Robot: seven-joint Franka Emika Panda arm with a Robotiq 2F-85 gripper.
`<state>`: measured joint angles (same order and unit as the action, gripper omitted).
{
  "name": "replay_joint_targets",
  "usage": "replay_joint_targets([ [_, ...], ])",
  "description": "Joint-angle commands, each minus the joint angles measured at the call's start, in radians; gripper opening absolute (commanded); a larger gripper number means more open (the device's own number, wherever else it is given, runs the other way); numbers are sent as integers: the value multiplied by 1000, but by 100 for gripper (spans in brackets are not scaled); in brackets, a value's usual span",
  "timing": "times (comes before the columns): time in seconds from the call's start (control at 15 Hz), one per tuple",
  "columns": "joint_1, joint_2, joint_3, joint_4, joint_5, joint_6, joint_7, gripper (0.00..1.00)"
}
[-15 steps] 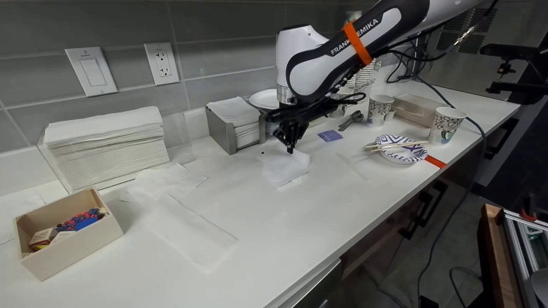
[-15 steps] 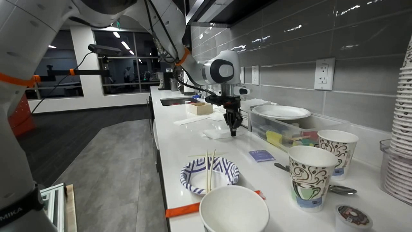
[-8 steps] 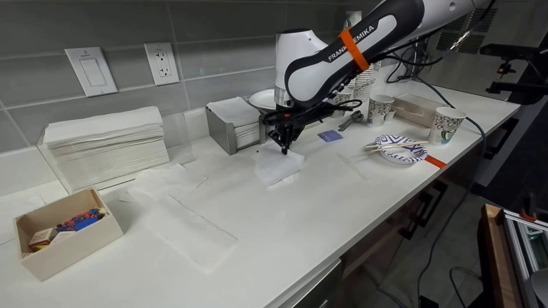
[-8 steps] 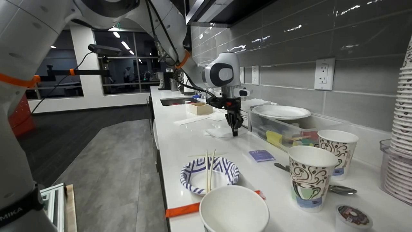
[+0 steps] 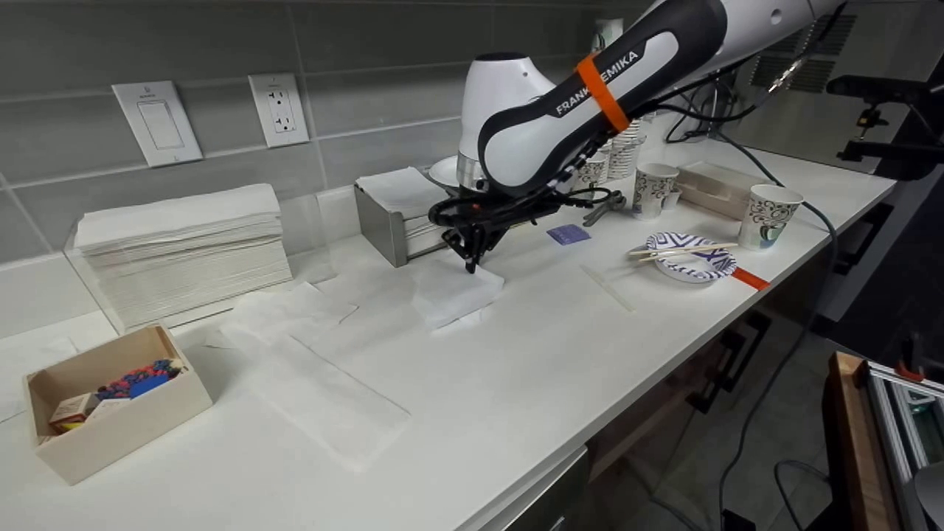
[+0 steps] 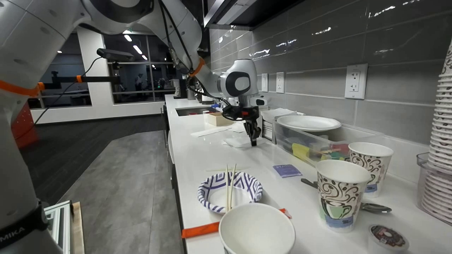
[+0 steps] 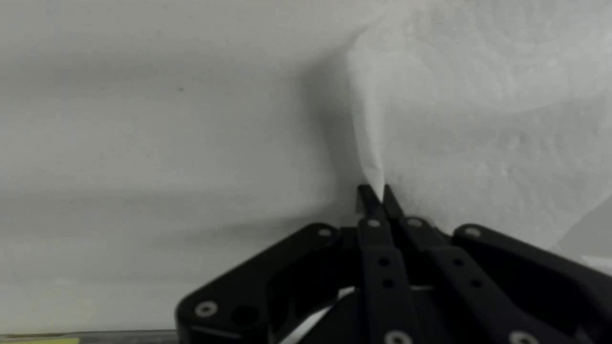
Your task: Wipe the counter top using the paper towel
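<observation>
- In an exterior view, the gripper [image 5: 470, 267] points down at the paper towel [image 5: 456, 301], which lies creased on the counter [image 5: 472, 398] near a grey napkin holder [image 5: 383, 232]; from here the fingertips are too small to read.
- A wooden box [image 5: 140, 426] contains red and blue pieces [image 5: 125, 384] and a little carton [image 5: 72, 410].
- A tall stack of folded towels [image 5: 184, 254] stands in a clear holder [image 5: 308, 234]; chopsticks [image 5: 684, 249] lie across a patterned bowl [image 5: 670, 241].
- In an exterior view, a clear tub [image 6: 287, 137] holds yellow, red and green things, hard to make out, with a white plate [image 6: 309, 122] on top.
- A paper cup [image 6: 257, 225] is cut off at the bottom edge, a stack of cups [image 6: 439, 169] at the right; another cup [image 6: 340, 201] hides part of a spoon [image 6: 376, 208].
- In the wrist view, the fingers [image 7: 366, 196] pinch a raised fold of the paper towel, which runs past the top and right edges; the gripper's body covers part of it.
- A yellow strip [image 7: 40, 341] in the lower left corner is cut off; I cannot tell what it is.
</observation>
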<state>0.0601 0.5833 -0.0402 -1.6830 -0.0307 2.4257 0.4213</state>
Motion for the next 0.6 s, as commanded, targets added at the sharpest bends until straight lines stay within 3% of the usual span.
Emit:
replay_joint_targets([
  [0.0,62,65,-48,47,-3,103,101,0],
  [0.27,128,118,-120,91,-24,176,199,0],
  [0.53,150,128,-126,100,-19,154,214,0],
])
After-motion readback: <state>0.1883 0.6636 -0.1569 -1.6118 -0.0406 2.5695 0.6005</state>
